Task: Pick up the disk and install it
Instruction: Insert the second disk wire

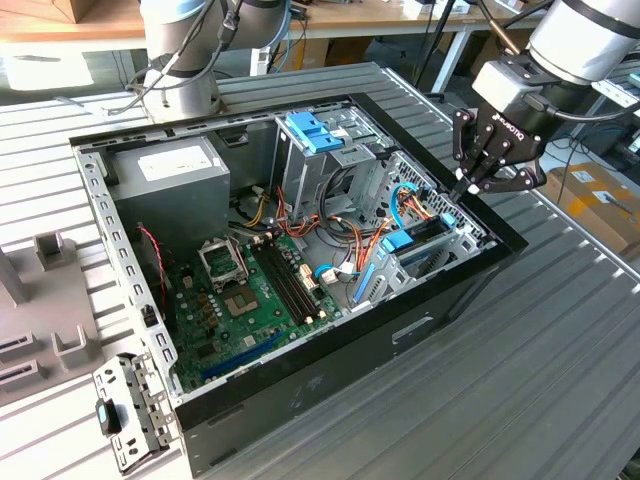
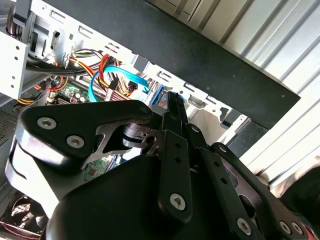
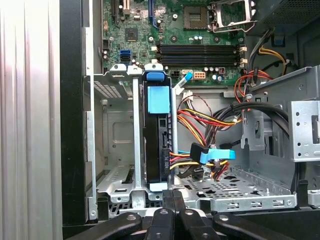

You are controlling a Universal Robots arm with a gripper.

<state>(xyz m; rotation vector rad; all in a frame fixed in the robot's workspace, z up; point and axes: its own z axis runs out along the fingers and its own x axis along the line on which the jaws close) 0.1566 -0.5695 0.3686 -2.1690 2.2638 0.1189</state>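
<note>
Ribbed grey metal decking (image 1: 560,330) carries an open computer case (image 1: 330,340), lying on its side so its inside faces up for work from above. Everything here is placed against that case. Deep inside it lies the green motherboard (image 1: 250,290), with the grey power-supply box (image 1: 170,180) in the corner toward the exterior view's left. At the case's rim toward the exterior view's right stands a metal drive cage (image 3: 120,150), and the disk (image 3: 159,140) sits edge-up in one of its slots, blue rail end (image 3: 159,99) uppermost, apparently already slid home. Beside it, bundled cables with a blue connector (image 3: 212,154) hang loose. The gripper (image 1: 478,185) hovers just above that rim, over the cage, its fingers brought close together and holding nothing.
</note>
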